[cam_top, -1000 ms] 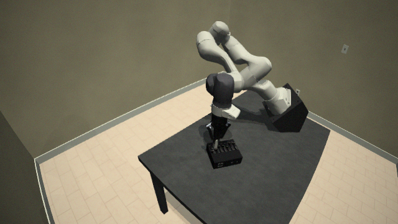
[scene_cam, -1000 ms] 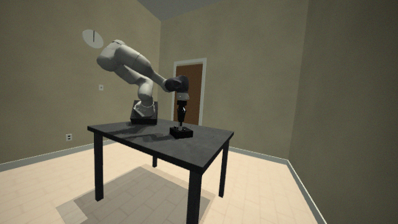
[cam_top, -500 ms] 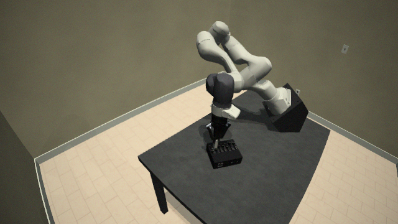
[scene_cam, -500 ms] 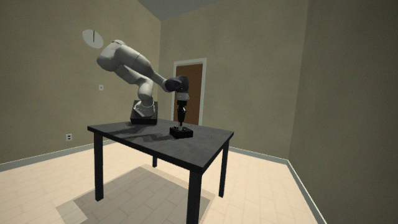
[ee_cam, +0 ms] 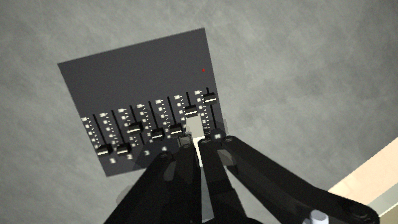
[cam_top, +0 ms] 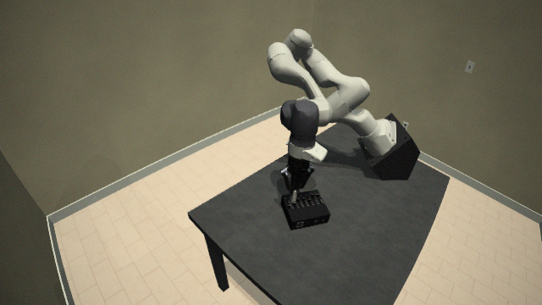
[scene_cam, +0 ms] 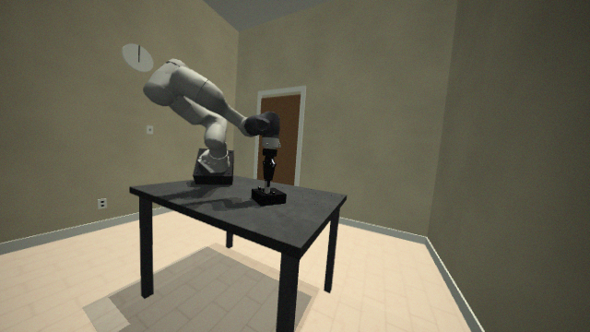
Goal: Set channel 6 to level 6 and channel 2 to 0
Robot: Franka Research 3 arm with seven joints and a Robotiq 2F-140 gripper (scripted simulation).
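Clenched gripper (cam_top: 294, 196) (scene_cam: 266, 189) (ee_cam: 195, 125) at channel 6 of lighting desk (cam_top: 308, 215) (scene_cam: 269, 197) (ee_cam: 135, 80)

Top view, near to far: dark table (cam_top: 360, 220) (scene_cam: 221, 203) (ee_cam: 300, 75) in front, desk on it, sitting flat, left of the arm base. Gripper points down over the desk's far left part. Jaws clenched together, nothing between them.

Wrist view: light fingertip (ee_cam: 194, 126) right by the near side of the channel 6 cap (ee_cam: 191, 111); contact can't be told for sure. That cap is in the far part of its slot. Channel 2 cap (ee_cam: 123, 149) is at the near, numbered end, about level with the channel 1 cap (ee_cam: 103, 150). Channel 3 cap (ee_cam: 134, 128) is farther up its slot; channel 4 cap (ee_cam: 157, 134) and channel 5 cap (ee_cam: 175, 130) nearer the numbered end. M cap (ee_cam: 209, 98), far right, is high up its slot. Exact levels: marks too small to read.

Farther back, top view: white arm (cam_top: 322, 69) (scene_cam: 198, 88) arches over from dark base block (cam_top: 395, 171) (scene_cam: 198, 178) at the table's far right. Behind, exterior view: brown door (scene_cam: 288, 134), wall clock (scene_cam: 131, 57) to its left.
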